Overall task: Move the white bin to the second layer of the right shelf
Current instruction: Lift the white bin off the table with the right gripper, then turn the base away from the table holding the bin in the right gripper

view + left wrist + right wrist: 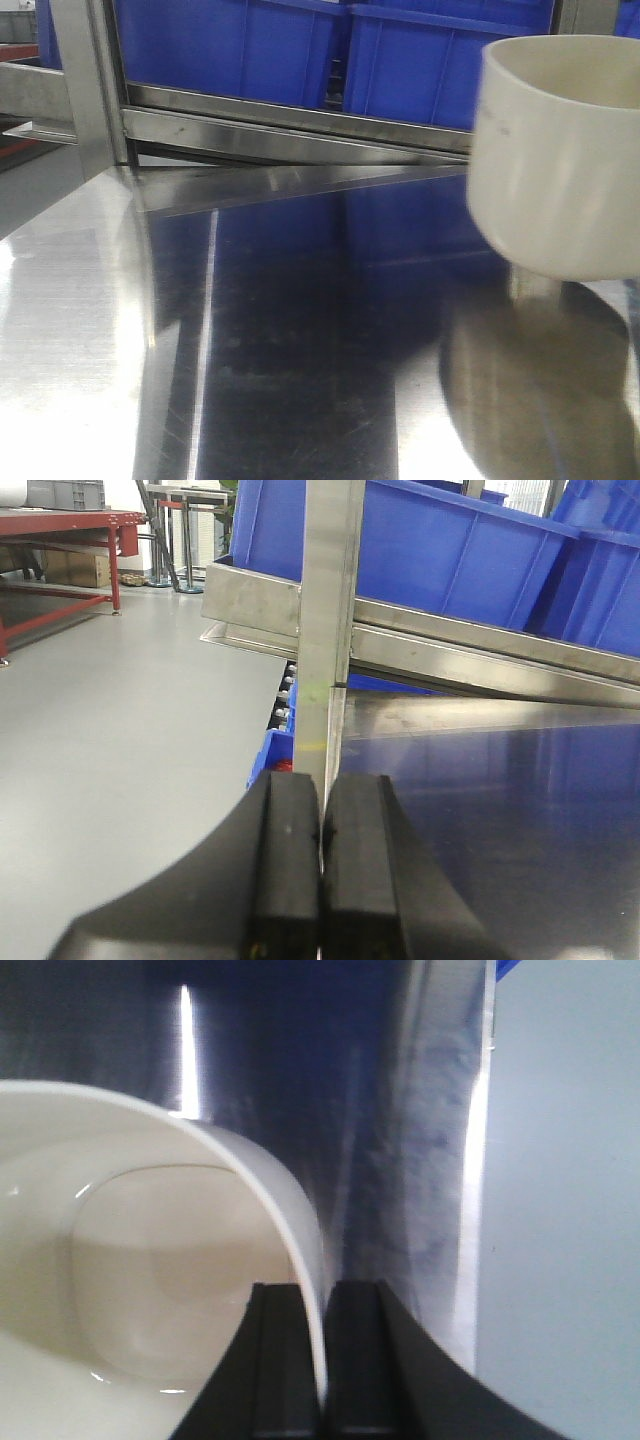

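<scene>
Plastic of this kind, glossy and thin-walled, is probably light and rather stiff but slippery, and the white bin (150, 1250) has no handles, so the rim is the sensible place to take it. The right gripper (322, 1305) does exactly this: its two black fingers (285, 1360) are closed on the right wall of the bin, one inside the mouth and one outside. I judge that such a pinch on one side can let the tub swing or slide, so slow movement is wise. The bin looks empty. In the front view it is at the right and seems to hang just above the steel tabletop (300, 350), with its blurred reflection under it. The left gripper (321, 800) is at the left, pressed shut with nothing between the pads. Farther back a steel rack (300, 120) carries blue crates (230, 50); I cannot tell whether this is the target level.
</scene>
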{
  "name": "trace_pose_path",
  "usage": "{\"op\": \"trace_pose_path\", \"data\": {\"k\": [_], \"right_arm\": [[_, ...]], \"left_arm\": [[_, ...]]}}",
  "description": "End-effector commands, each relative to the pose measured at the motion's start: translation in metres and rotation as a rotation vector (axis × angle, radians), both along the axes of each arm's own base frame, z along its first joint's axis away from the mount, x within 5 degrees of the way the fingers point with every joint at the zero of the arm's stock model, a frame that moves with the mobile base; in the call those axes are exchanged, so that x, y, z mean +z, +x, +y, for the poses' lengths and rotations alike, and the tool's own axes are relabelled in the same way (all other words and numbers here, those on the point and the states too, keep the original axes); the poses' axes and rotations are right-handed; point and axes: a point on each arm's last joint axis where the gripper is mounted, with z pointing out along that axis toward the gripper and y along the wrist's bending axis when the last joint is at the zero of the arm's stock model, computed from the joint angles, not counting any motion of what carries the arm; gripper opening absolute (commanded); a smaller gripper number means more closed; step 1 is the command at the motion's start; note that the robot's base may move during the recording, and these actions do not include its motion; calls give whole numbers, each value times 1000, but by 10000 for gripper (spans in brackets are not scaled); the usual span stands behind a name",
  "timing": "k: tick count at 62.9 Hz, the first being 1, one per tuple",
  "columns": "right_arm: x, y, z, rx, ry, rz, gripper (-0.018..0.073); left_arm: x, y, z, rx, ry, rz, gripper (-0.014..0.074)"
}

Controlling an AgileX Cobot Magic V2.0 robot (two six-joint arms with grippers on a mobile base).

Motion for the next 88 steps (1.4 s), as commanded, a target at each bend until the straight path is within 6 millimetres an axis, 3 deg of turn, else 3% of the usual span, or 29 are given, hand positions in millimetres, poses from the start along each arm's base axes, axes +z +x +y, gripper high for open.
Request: {"op": "trace_pose_path", "data": {"k": [1, 9, 29, 40, 88], "right_arm": [[19, -18, -16, -54, 52, -176, 77], [16, -46, -29, -104, 46, -197, 77], [24, -110, -29, -96, 46, -287, 77], [31, -135, -30, -94, 44, -347, 77], [31, -141, -30, -93, 44, -338, 77]], "left_arm": [[-1, 0, 0, 2, -11, -72, 85], [-1, 0, 0, 2, -11, -72, 85], [-1, 0, 0, 2, -11, -72, 85], [-1, 0, 0, 2, -11, -72, 85], [-1, 0, 0, 2, -11, -72, 85]]}}
